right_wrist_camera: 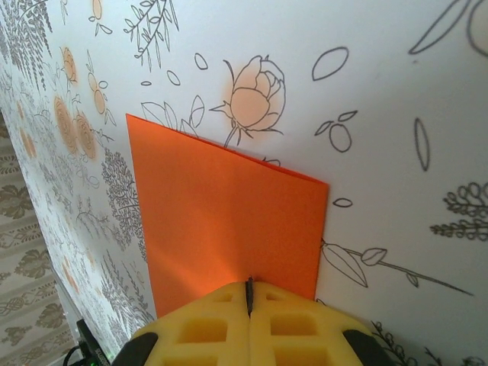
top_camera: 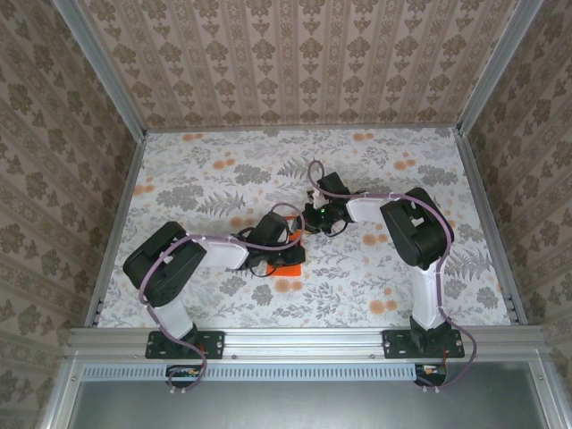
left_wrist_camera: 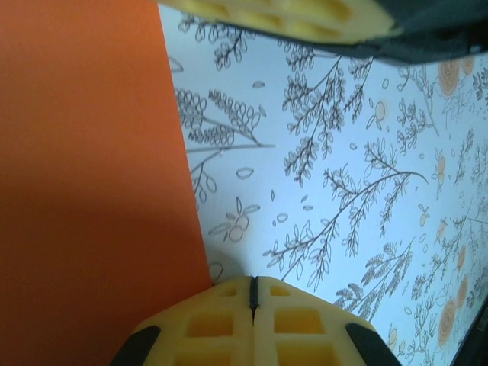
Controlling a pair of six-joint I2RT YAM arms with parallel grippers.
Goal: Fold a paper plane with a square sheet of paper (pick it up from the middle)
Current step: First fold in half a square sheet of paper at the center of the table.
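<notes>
— From above, the orange sheet lies mid-table, both arms bent over it.
— Left gripper looks shut; right gripper I can't tell. A sliding pad could skew the crease.

The bright orange square sheet of paper looks thin, smooth and matt; under it the white floral-printed table covering is smooth with a faint sheen; beside the sheet, yellow gripper pads look soft, foamy plastic
</notes>
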